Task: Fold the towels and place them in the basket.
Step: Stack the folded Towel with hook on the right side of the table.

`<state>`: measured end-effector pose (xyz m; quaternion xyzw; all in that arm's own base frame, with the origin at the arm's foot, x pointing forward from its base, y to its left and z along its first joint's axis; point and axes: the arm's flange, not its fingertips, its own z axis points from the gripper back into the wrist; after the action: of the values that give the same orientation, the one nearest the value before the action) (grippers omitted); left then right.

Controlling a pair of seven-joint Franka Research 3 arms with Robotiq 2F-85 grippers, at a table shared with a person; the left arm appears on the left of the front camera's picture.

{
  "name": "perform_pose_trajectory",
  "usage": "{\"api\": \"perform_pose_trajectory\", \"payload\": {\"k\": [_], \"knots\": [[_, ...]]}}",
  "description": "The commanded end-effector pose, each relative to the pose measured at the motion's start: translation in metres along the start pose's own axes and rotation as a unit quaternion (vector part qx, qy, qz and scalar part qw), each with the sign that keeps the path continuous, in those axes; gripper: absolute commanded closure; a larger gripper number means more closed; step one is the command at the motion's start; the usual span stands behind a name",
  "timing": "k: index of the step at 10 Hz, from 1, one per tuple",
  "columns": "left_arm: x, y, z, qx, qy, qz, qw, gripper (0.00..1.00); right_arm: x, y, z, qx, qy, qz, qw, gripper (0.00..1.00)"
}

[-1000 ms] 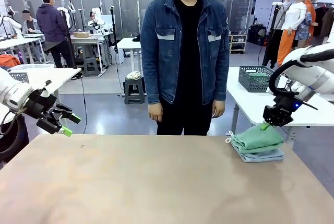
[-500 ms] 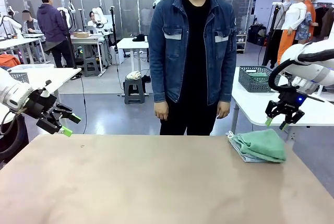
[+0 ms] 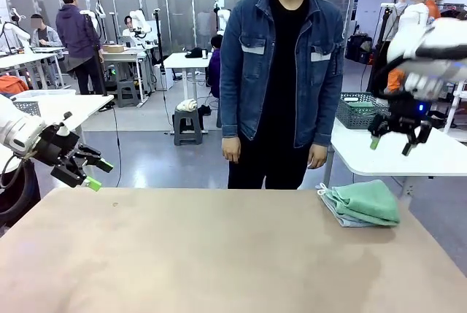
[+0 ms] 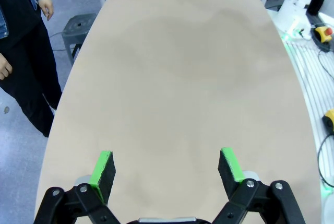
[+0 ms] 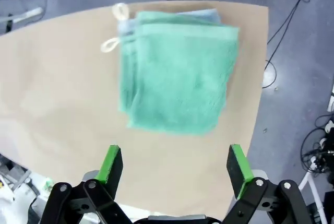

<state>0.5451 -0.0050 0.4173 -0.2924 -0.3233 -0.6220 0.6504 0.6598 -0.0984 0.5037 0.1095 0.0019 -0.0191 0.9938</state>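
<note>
Near the far right corner of the counter (image 3: pixel 219 254), two folded towels lie stacked: a mint green towel (image 3: pixel 365 202) rests on top of a pale blue-grey towel (image 3: pixel 341 215), whose edge peeks out underneath. In the right wrist view the green towel covers nearly all of the blue-grey one, and two small pale corner loops (image 5: pixel 116 25) stick out at one side of the stack.

Above and slightly to the right of the stack, the right pincer (image 3: pixel 392 139) hangs in the air, well clear of the towels, its green-padded fingers (image 5: pixel 110 162) spread wide apart and holding nothing.

A dark grey mesh basket (image 3: pixel 356 111) sits on a separate white table (image 3: pixel 394 157) behind the counter, on the right side.

A person in a denim jacket (image 3: pixel 283 58) stands at the far edge of the counter, arms down, one hand (image 3: pixel 231 150) relaxed at the side.

At the left edge, the left pincer (image 3: pixel 93 173) hovers above the far left corner of the counter, its fingers also wide apart and empty.
</note>
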Motion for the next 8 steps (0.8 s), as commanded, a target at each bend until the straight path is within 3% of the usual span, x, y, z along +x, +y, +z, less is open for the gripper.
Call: {"api": "perform_pose_trajectory", "payload": {"k": [1,4,5,8], "knots": [[0.001,0.001,-0.001,0.003,0.002,-0.001,1.0,0.0,-0.068,0.042,0.076,-0.002,-0.033,0.01,0.999,0.0],[0.001,0.001,-0.001,0.003,0.002,-0.001,1.0,0.0,-0.163,0.084,0.168,-0.012,-0.165,0.058,0.985,0.0],[0.001,0.001,-0.001,0.003,0.002,-0.001,1.0,0.0,-0.196,0.096,0.182,-0.016,-0.211,0.065,0.975,0.0],[0.001,0.001,-0.001,0.003,0.002,-0.001,1.0,0.0,-0.254,0.109,0.196,-0.016,-0.288,0.085,0.954,0.0]]}}
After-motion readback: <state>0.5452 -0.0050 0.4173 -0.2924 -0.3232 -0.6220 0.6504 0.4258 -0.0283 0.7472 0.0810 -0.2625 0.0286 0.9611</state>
